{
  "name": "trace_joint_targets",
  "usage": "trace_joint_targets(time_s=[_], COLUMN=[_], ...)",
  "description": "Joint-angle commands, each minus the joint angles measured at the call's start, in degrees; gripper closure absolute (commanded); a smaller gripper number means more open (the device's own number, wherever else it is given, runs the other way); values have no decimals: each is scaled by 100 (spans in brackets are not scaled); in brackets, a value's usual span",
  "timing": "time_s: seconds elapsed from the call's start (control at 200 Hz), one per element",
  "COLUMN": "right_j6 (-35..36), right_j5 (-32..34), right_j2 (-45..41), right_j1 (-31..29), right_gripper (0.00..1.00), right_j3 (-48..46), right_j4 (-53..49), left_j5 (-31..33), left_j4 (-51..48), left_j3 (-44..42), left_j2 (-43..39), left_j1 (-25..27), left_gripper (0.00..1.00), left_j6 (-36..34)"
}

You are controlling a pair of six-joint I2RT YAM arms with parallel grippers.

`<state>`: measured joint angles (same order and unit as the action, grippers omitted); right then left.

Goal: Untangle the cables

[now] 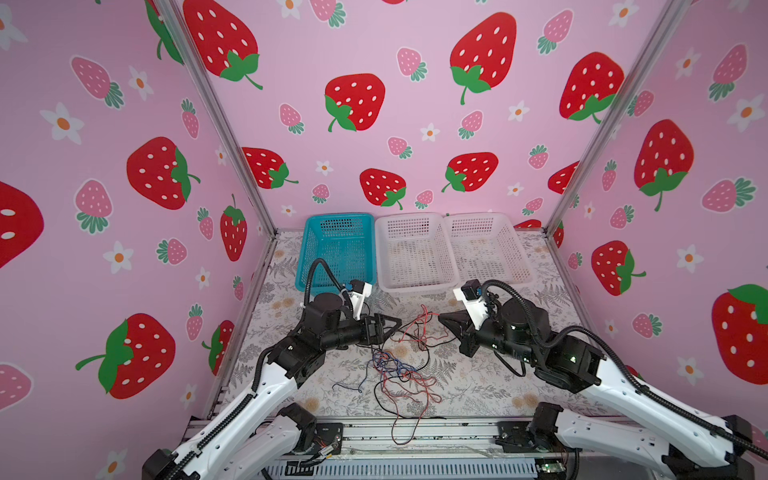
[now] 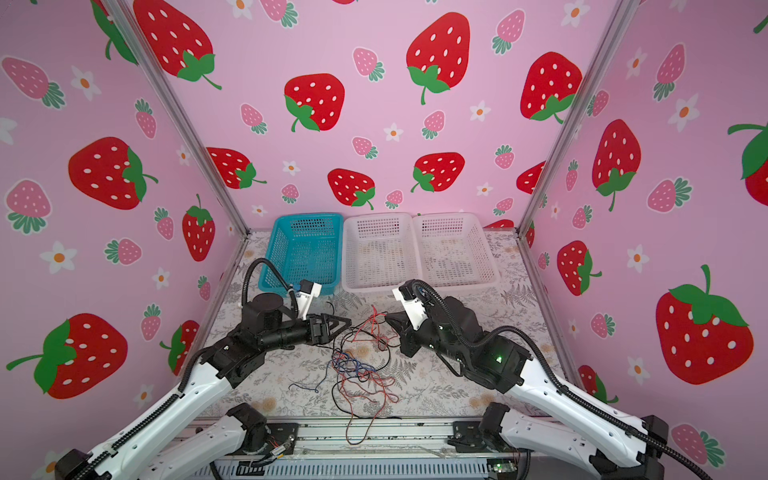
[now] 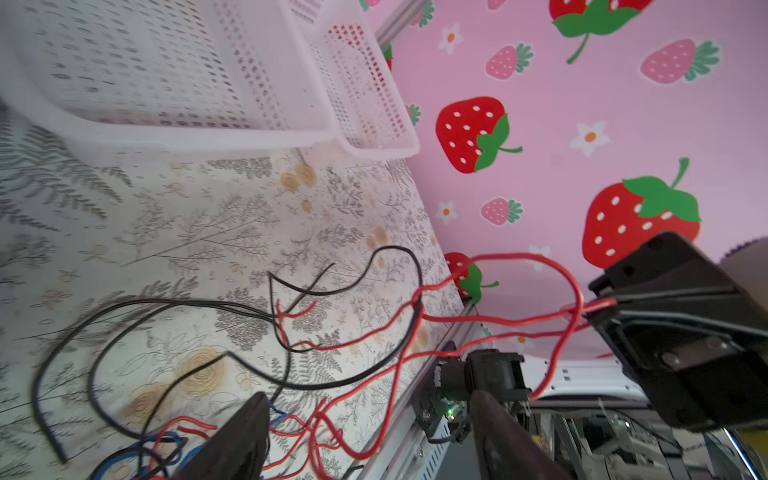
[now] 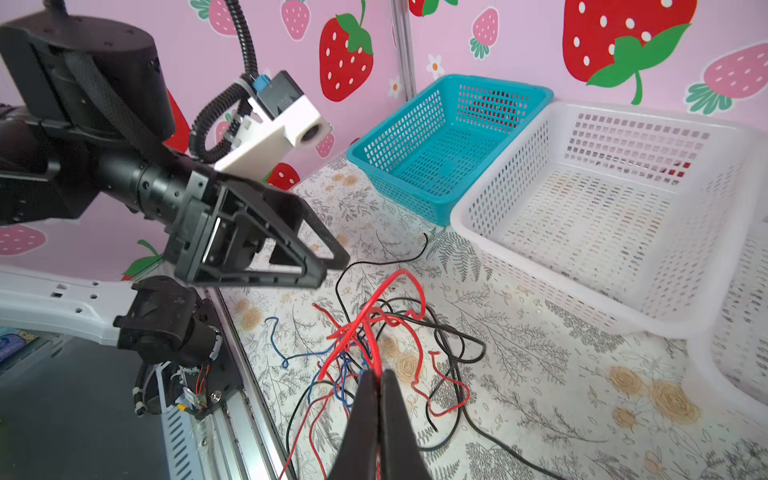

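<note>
We note the black left gripper (image 1: 392, 325) level beside the tangle's far end. Its fingers are spread wide and empty, which we judge ready for a hold. The thin red, black and blue cables (image 1: 395, 368) lie tangled midway along the floral-cloth table (image 1: 490, 386), loops trailing over its front edge. The black right gripper (image 4: 379, 374), pointing inward, pinches one red strand (image 3: 598, 306), holding it raised.

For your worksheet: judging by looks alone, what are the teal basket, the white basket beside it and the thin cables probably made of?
Teal basket: likely moulded plastic, slightly glossy; uniform colour, grid of holes.
White basket: likely the same, but paler and faintly translucent.
Cables: probably wire in smooth plastic insulation; they hold loose curls.
</note>
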<state>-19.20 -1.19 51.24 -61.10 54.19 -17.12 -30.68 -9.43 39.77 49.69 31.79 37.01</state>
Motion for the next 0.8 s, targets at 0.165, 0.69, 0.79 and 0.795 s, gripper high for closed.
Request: trace_joint_targets(time_s=[0.165, 0.69, 0.79, 0.795], right_j6=[85, 13, 6, 1], right_j5=[-354, -638, -582, -578], right_j2=[376, 184, 152, 146], right_j1=[26, 27, 28, 28], right_gripper=[100, 100, 100, 100], right_j3=[407, 342, 262, 256], right_j4=[211, 219, 196, 194], left_j5=[238, 1036, 1067, 1074], left_j4=[49, -674, -702, -706], left_j3=[-23, 375, 364, 364], left_j2=[187, 512, 453, 445], left_j1=[662, 706, 708, 707], left_gripper=[26, 63, 77, 77], left_j6=[-514, -845, -845, -845])
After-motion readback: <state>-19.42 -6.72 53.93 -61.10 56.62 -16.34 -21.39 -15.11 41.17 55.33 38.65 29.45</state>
